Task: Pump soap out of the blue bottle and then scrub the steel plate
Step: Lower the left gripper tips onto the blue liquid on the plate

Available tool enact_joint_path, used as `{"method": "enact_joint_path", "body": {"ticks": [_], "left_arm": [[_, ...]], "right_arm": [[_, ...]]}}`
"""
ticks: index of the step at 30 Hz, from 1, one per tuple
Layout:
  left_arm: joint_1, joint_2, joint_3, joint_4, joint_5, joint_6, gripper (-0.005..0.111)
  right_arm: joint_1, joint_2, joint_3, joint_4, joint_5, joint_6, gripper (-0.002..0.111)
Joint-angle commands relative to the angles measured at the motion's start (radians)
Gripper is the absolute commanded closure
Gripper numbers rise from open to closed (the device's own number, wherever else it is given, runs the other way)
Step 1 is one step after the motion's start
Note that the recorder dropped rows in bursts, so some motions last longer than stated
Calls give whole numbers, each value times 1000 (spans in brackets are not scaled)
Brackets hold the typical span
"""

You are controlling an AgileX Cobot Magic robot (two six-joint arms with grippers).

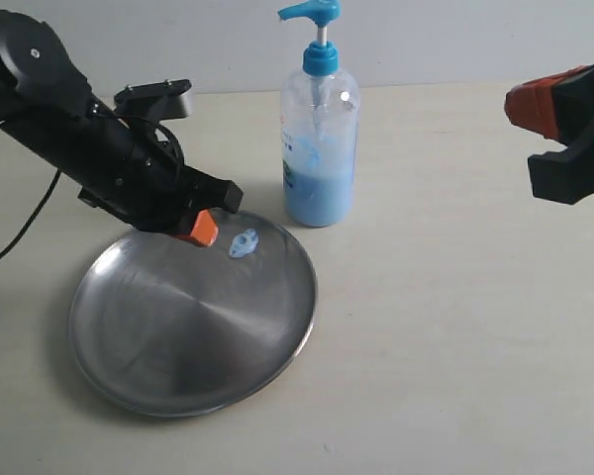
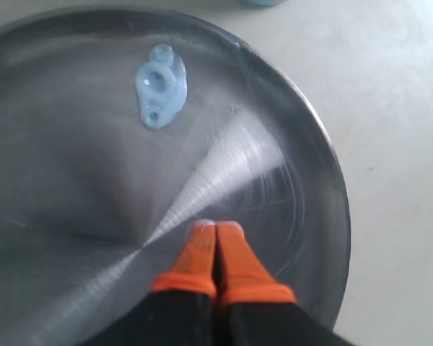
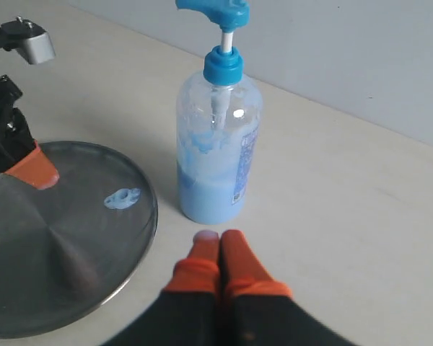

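The steel plate [image 1: 193,327] lies at the front left of the table, with a small pale blue blob of soap [image 1: 244,242] near its far rim. The blue bottle [image 1: 319,148] stands upright just behind the plate, light blue liquid in its lower part. My left gripper [image 1: 203,230] is shut with nothing in it, low over the plate's far edge, a little left of the soap [image 2: 159,95]. In its wrist view the orange fingertips [image 2: 215,229] hover over the plate [image 2: 72,216]. My right gripper [image 3: 219,239] is shut and empty, raised at the right, away from the bottle [image 3: 218,144].
A pale beige tabletop [image 1: 455,346] stretches to the right and front of the plate. A light wall runs behind the table. The left arm's black cable [image 1: 20,233] hangs at the far left.
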Motion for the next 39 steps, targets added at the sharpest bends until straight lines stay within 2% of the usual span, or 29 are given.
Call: {"method": "enact_joint_path", "body": {"ticks": [1,20,39], "left_arm": [[-4,53,-45,-13,14,-5,107],[-4,221,-178,-43,11,-2,107],[-4,296,-179,-56,-144,0,107]], "right_arm": [[2,-7,5,-2,-9,4,108],[2,-7,5,-2,29,5,108],[2,-7,5,48,32,5,108]]}}
